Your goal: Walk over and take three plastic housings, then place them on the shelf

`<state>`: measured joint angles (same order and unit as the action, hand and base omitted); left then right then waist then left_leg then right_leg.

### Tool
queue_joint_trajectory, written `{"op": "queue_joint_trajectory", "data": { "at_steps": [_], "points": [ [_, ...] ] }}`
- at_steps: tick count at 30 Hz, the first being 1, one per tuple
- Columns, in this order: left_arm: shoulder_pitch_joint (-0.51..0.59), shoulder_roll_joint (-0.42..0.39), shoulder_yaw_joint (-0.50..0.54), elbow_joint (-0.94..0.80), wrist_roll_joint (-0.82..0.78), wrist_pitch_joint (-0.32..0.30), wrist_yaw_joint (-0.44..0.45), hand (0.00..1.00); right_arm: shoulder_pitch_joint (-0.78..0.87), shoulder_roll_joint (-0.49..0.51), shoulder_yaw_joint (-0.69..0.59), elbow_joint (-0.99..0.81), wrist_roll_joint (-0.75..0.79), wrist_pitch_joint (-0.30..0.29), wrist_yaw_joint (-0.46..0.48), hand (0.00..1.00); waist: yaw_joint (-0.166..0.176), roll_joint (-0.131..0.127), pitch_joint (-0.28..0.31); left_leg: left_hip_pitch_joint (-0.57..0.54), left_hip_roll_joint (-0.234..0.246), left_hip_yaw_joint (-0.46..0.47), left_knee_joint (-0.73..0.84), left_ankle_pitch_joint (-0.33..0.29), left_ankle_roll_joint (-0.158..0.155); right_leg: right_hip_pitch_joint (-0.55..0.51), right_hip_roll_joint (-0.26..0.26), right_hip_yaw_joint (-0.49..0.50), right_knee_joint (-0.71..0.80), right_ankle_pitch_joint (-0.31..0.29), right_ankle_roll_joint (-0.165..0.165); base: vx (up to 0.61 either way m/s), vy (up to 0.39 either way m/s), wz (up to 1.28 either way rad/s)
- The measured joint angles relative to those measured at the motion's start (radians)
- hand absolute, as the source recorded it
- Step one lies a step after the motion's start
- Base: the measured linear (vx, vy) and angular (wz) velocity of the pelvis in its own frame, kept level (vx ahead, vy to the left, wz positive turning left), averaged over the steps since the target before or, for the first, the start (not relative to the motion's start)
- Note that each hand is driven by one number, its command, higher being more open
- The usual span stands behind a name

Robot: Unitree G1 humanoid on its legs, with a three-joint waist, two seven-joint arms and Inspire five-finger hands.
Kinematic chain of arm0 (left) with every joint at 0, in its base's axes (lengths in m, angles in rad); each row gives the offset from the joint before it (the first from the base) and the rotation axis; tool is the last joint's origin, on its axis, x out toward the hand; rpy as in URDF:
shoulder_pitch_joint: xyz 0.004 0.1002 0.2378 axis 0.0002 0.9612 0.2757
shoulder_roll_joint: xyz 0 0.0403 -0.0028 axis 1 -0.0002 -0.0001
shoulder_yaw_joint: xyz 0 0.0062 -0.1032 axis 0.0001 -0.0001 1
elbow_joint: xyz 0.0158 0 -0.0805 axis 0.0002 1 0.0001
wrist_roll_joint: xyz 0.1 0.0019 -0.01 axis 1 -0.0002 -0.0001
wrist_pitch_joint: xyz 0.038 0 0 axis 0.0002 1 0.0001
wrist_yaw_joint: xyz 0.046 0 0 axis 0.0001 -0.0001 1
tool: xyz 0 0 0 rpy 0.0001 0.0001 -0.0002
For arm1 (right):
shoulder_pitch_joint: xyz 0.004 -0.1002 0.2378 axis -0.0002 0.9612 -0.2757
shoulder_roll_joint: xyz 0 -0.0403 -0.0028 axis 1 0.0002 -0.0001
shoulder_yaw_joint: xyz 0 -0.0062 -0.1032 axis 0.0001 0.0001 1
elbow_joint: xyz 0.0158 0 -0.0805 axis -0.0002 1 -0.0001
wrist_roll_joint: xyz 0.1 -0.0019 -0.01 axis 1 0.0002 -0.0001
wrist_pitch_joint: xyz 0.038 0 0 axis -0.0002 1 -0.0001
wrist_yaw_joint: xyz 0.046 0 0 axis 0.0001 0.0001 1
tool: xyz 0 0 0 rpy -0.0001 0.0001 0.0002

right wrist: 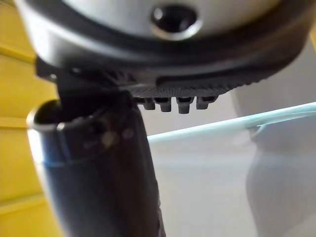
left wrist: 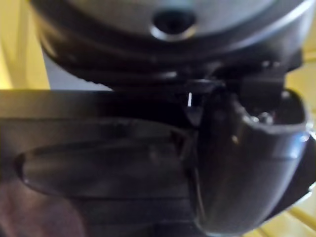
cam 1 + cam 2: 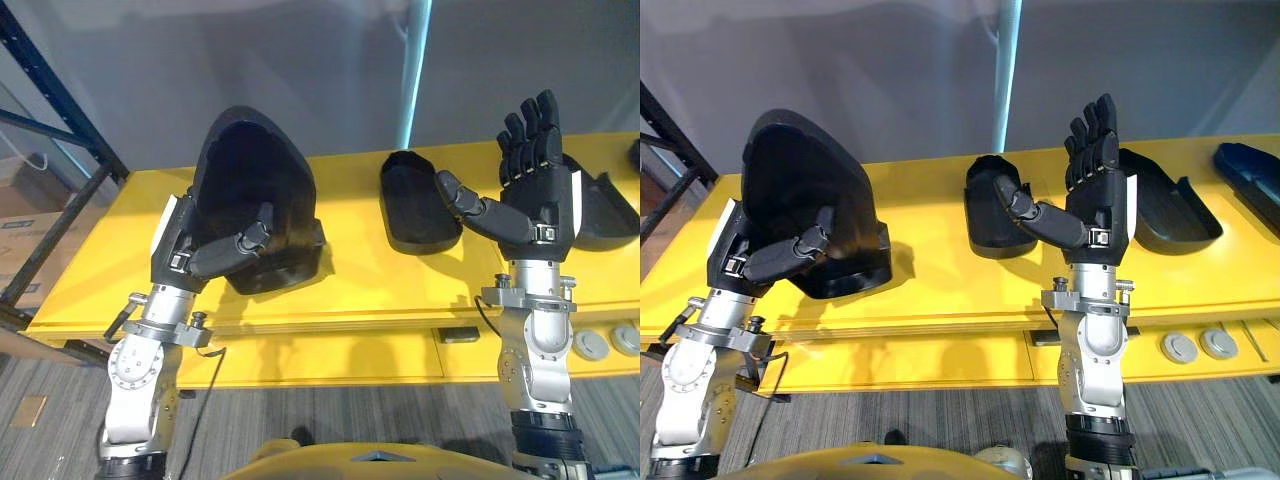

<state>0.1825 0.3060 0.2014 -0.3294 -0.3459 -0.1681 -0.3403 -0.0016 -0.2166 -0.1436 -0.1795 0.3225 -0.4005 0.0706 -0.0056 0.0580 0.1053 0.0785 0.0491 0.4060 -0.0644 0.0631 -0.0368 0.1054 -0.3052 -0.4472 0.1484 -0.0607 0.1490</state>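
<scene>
Left hand (image 3: 178, 252): clasps housing (image 3: 250, 165), tipped upright, desk (image 3: 350, 290) left side. Right hand (image 3: 540, 205): wide, fingers straight.

Lighting: even, fairly bright, from above. Pale vertical strip of light (image 3: 418, 60) on the grey wall (image 3: 300, 60), upper centre. Soft shadows on the yellow table (image 3: 350, 290) beside and beneath the raised plastic housing (image 3: 250, 190), left of centre. Sheen along the table's front edge. Small glints on the right hand (image 1: 98, 163) in the right wrist view. Left wrist view largely dark.
</scene>
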Motion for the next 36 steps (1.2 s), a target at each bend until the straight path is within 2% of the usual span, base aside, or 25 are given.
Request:
{"op": "queue_joint_trajectory", "data": {
  "at_steps": [5, 8, 12, 19, 21, 23, 24, 25, 29, 31, 33, 36],
  "points": [
    [-0.108, 0.077, 0.012, 0.100, -0.006, 0.128, -0.013, 0.00, 0.026, -0.003, 0.034, 0.000, -0.002, 0.019, 0.014, 1.00, -0.006, 0.004, 0.003, -0.004, -0.007, 0.020, -0.024, 0.022, -0.001, -0.010, 0.005, 0.012, -0.032, 0.031, 0.003, -0.01, 0.067, -0.10],
    [-0.185, 0.089, 0.013, 0.230, -0.066, 0.171, 0.001, 0.00, 0.026, -0.016, 0.063, 0.000, -0.001, 0.020, 0.038, 1.00, -0.023, 0.009, 0.005, -0.009, -0.002, 0.020, -0.024, 0.033, 0.008, -0.013, 0.013, 0.012, -0.038, 0.041, 0.008, 0.03, -0.004, 0.01],
    [-0.310, 0.092, 0.011, 0.404, -0.163, 0.176, 0.011, 0.00, 0.023, -0.047, 0.073, 0.002, 0.000, 0.020, 0.055, 1.00, -0.030, 0.010, 0.004, -0.019, 0.003, 0.025, -0.024, 0.041, 0.006, -0.020, 0.020, 0.017, -0.051, 0.050, 0.005, 0.05, 0.002, -0.02],
    [-0.445, 0.104, 0.008, 0.653, -0.318, 0.210, 0.011, 0.00, -0.019, -0.059, 0.121, 0.011, 0.019, 0.031, 0.109, 1.00, -0.058, 0.016, 0.007, -0.020, 0.011, 0.055, -0.024, 0.042, 0.004, -0.042, 0.029, 0.052, -0.060, 0.060, 0.001, 0.02, 0.016, -0.14],
    [-0.513, 0.108, 0.005, 0.763, -0.321, 0.238, 0.018, 0.00, -0.026, -0.079, 0.138, 0.010, 0.032, 0.049, 0.134, 1.00, -0.070, 0.026, 0.012, -0.021, 0.011, 0.068, -0.024, 0.041, 0.003, -0.058, 0.027, 0.074, -0.046, 0.060, 0.001, -0.01, 0.032, -0.16],
    [-0.535, 0.120, -0.002, 0.804, -0.321, 0.255, 0.025, 0.00, -0.031, -0.092, 0.154, 0.010, 0.047, 0.058, 0.143, 1.00, -0.080, 0.032, 0.017, -0.022, 0.011, 0.072, -0.024, 0.039, 0.000, -0.063, 0.027, 0.080, -0.043, 0.060, 0.000, -0.01, 0.025, -0.12],
    [-0.555, 0.138, -0.010, 0.841, -0.320, 0.287, 0.031, 0.00, -0.046, -0.103, 0.169, 0.009, 0.050, 0.068, 0.157, 1.00, -0.085, 0.039, 0.021, -0.027, 0.012, 0.087, -0.024, 0.038, -0.002, -0.084, 0.026, 0.097, -0.033, 0.060, 0.000, -0.02, 0.027, -0.20],
    [-0.569, 0.143, -0.017, 0.858, -0.319, 0.303, 0.032, 1.00, -0.051, -0.105, 0.171, 0.007, 0.056, 0.070, 0.162, 1.00, -0.087, 0.043, 0.023, -0.032, 0.012, 0.089, -0.024, 0.038, -0.002, -0.093, 0.025, 0.099, -0.027, 0.060, 0.000, -0.02, 0.025, -0.16],
    [-0.621, 0.160, -0.084, 0.928, -0.297, 0.427, 0.041, 1.00, -0.093, -0.106, 0.192, -0.006, 0.078, 0.102, 0.164, 1.00, -0.110, 0.057, 0.038, -0.054, 0.012, 0.098, -0.024, 0.041, -0.001, -0.133, 0.014, 0.112, -0.001, 0.057, -0.002, 0.00, 0.011, -0.04],
    [-0.632, 0.171, -0.089, 0.916, -0.257, 0.440, 0.041, 1.00, -0.093, -0.107, 0.193, -0.031, 0.078, 0.109, 0.164, 1.00, -0.109, 0.058, 0.046, -0.055, 0.011, 0.103, -0.021, 0.049, 0.004, -0.141, 0.012, 0.120, 0.010, 0.054, -0.004, 0.03, 0.003, -0.06],
    [-0.658, 0.176, -0.091, 0.915, -0.218, 0.478, 0.032, 1.00, -0.096, -0.113, 0.197, -0.055, 0.078, 0.113, 0.163, 1.00, -0.106, 0.061, 0.054, -0.053, 0.011, 0.102, -0.021, 0.049, 0.003, -0.141, 0.010, 0.120, 0.017, 0.051, -0.004, 0.01, -0.002, 0.02],
    [-0.684, 0.176, -0.090, 0.902, -0.181, 0.508, 0.041, 1.00, -0.097, -0.126, 0.223, -0.112, 0.078, 0.125, 0.156, 1.00, -0.105, 0.067, 0.066, -0.058, 0.010, 0.099, -0.024, 0.045, -0.004, -0.152, 0.006, 0.120, 0.033, 0.043, -0.004, -0.01, -0.001, 0.02]
  ]
}}
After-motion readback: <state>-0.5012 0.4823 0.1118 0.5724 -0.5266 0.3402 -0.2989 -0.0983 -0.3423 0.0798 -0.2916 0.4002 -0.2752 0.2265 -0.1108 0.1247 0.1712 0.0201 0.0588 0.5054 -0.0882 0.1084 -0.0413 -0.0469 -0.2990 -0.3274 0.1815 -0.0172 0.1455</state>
